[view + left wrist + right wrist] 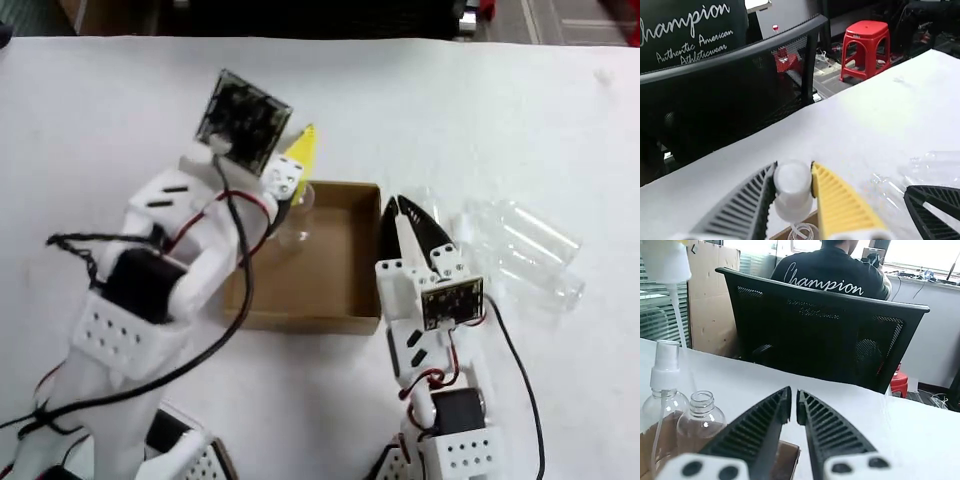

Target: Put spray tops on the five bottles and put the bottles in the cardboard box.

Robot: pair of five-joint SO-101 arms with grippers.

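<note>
**High view:** cardboard box (340, 275) at mid-table. The right gripper (398, 212) sat just beside its wall, claw all but together and holding nothing. Loose bottles (525, 250), clear and uncapped, lay on the table beyond.

**Left wrist view:** left gripper (792, 172) clamped on a white spray top (792, 184), held above an open bottle (804, 232) in the box.

**Right wrist view:** one capped bottle (664, 390) stood beside the open one.

**Judged:** one bottle finished, a second awaiting its top, the rest not yet started.

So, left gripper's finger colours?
Left gripper: one yellow finger, one black; clearest in left wrist view.
</note>
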